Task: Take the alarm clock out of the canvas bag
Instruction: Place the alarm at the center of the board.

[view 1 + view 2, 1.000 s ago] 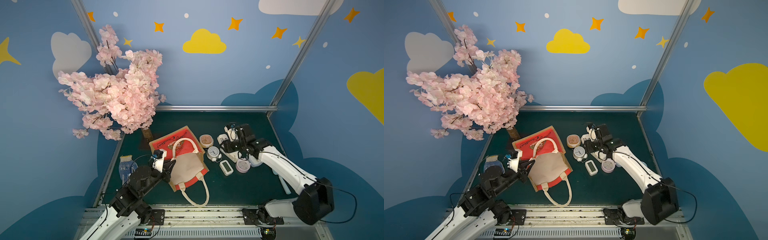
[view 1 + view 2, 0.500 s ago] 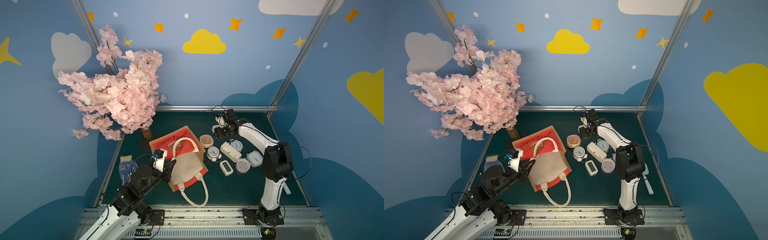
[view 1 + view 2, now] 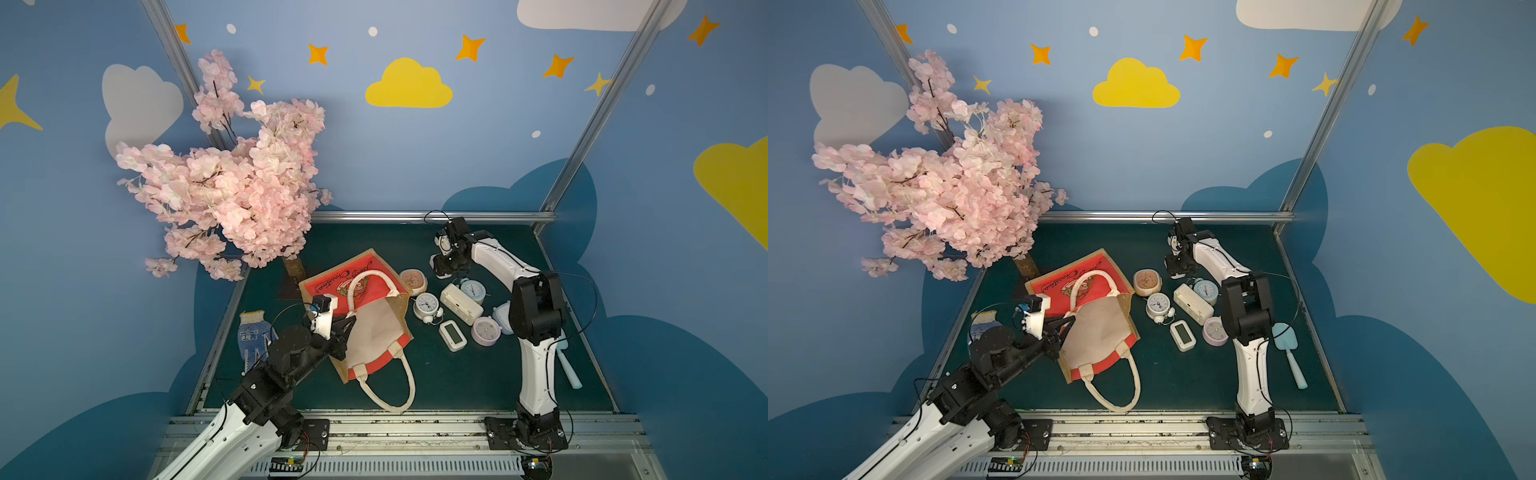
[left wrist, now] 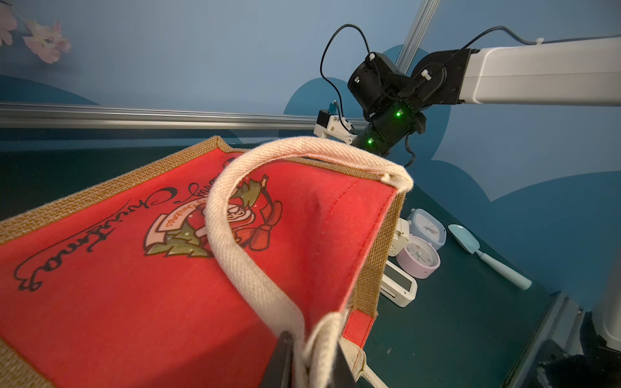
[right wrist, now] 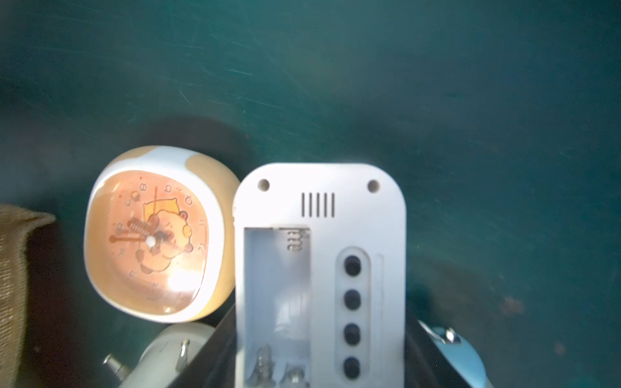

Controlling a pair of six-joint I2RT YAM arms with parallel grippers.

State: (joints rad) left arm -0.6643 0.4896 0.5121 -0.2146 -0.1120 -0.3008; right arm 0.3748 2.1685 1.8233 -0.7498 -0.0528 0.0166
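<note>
Right gripper (image 3: 445, 268) holds a white alarm clock (image 5: 319, 262) outside the canvas bag (image 3: 374, 328); left gripper (image 4: 311, 362) pinches the bag's handle (image 4: 235, 235).

Only the clock's smooth plastic back shows: rounded corners, a slotted grille, an open battery bay with springs and four dark round buttons. Its face is turned away and its lower end is cut off. Black fingers flank it, jaws spread to its width, over the dark green table (image 5: 403, 84), just beside a tan rounded-square clock (image 5: 154, 235) and a short way from the bag. Whether it touches the table cannot be told. The bag slumps with its red printed face, coarse burlap edges and cream lining showing. Its depths are unclear. The left jaws stand narrow on the thick woven handle.
</note>
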